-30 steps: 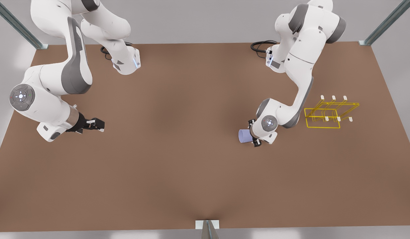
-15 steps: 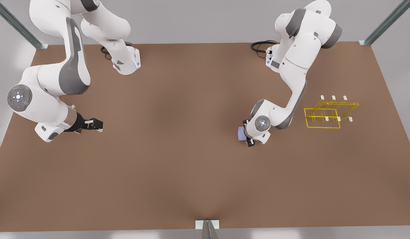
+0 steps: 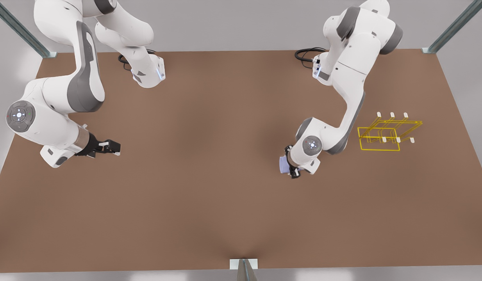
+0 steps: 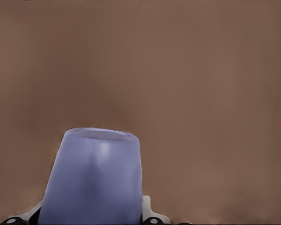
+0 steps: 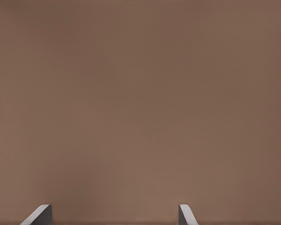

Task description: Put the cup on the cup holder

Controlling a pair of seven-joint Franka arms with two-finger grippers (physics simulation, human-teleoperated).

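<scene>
The pale lavender-blue cup [image 3: 282, 164] is held sideways in my left gripper [image 3: 290, 167], which is shut on it at the front view's right of centre. The white wrist hides most of the cup there. In the left wrist view the cup [image 4: 93, 183] stands large between the fingers [image 4: 152, 218], over bare brown table. The yellow wire cup holder [image 3: 387, 133] with white-tipped prongs stands on the table further to the front view's right, apart from the cup. My right gripper [image 3: 115, 147] waits open at the front view's left, its fingertips [image 5: 186, 214] wide apart with nothing between them.
The brown table [image 3: 209, 187] stretches between the two arms. Both arm bases [image 3: 149, 74] with black cables [image 3: 305, 52] stand at the far edge. A metal post [image 3: 244, 269] rises at the near edge, middle.
My left wrist has turned over the cup and shifted slightly, so less of the cup shows. The right arm has drifted a little toward the front view's left.
</scene>
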